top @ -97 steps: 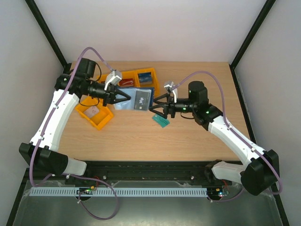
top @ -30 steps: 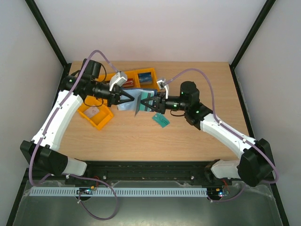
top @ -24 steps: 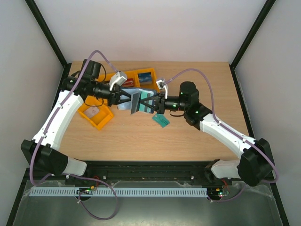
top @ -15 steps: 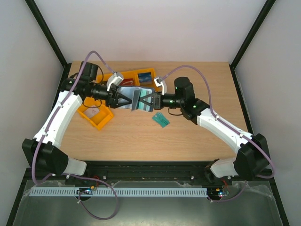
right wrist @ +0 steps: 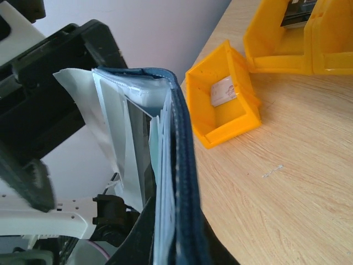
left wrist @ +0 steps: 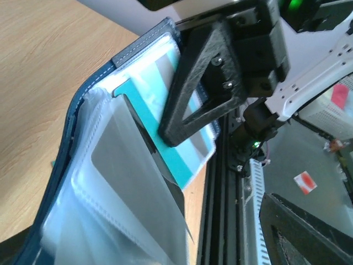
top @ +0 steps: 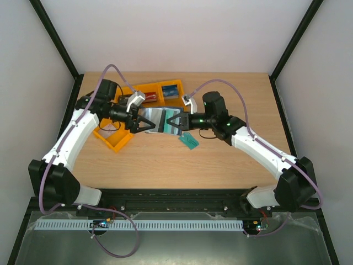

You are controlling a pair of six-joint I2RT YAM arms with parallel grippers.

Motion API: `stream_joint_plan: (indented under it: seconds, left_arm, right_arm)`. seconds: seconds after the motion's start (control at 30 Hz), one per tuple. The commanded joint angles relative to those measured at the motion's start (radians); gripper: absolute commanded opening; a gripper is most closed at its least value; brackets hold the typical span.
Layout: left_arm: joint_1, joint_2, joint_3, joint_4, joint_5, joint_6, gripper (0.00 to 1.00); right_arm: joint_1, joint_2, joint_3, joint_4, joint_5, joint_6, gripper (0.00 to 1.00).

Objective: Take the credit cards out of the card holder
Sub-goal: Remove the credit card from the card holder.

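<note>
Just left of the card holder (top: 158, 118) | my left gripper (top: 150, 124) stood wide open, empty | right gripper (top: 171, 122) pinched its right edge | credit cards (left wrist: 151, 83) faced my left gripper, the nearer.

Both arms reach inward from their bases, elbows out, wrists roughly level and facing each other. The left tool (top: 149, 124) has its fingers spread wide, gripping nothing. The right tool (top: 171, 122) is clamped tight on the card holder (top: 159, 118).
</note>
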Motion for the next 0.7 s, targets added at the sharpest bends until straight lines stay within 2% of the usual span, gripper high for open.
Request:
stream_joint_plan:
  seconds: [0.0, 0.07, 0.1, 0.2, 0.23, 0.27, 0.4, 0.43, 0.5, 0.57, 0.67]
  left_arm:
    - [-0.042, 0.0, -0.035, 0.151, -0.056, -0.166, 0.77]
    - [-0.046, 0.005, -0.034, 0.164, -0.057, -0.184, 0.65]
    - [-0.045, 0.005, -0.032, 0.163, -0.056, -0.183, 0.55]
    - [-0.045, 0.001, -0.029, 0.147, -0.051, -0.169, 0.16]
    - [-0.044, -0.001, -0.029, 0.141, -0.048, -0.165, 0.06]
    - [-0.045, -0.003, -0.029, 0.131, -0.045, -0.157, 0.03]
    - [-0.035, -0.013, -0.03, 0.111, -0.033, -0.139, 0.02]
    - [-0.033, -0.016, -0.032, 0.115, -0.033, -0.147, 0.02]
    - [-0.031, -0.02, -0.039, 0.141, -0.04, -0.184, 0.02]
    - [-0.03, -0.022, -0.043, 0.169, -0.058, -0.226, 0.02]
    - [-0.031, -0.025, -0.04, 0.206, -0.122, -0.281, 0.02]
  right_arm:
    - [-0.004, -0.026, 0.024, 0.069, -0.067, 0.0, 0.02]
    - [-0.004, -0.035, 0.02, 0.076, -0.087, -0.015, 0.02]
    - [-0.004, -0.043, 0.017, 0.079, -0.094, -0.025, 0.02]
    - [-0.004, -0.062, 0.01, 0.081, -0.099, -0.054, 0.02]
    - [-0.005, -0.066, 0.011, 0.078, -0.098, -0.061, 0.02]
    - [-0.006, -0.066, 0.01, 0.072, -0.092, -0.069, 0.02]
    - [-0.028, -0.064, 0.015, 0.021, -0.024, -0.084, 0.02]
    - [-0.042, -0.069, 0.014, 0.006, 0.009, -0.084, 0.09]
    - [-0.074, -0.085, 0.014, -0.042, 0.127, -0.086, 0.4]
    - [-0.114, -0.105, 0.022, -0.116, 0.271, -0.09, 0.46]
    - [-0.138, -0.136, 0.057, -0.233, 0.581, -0.11, 0.46]
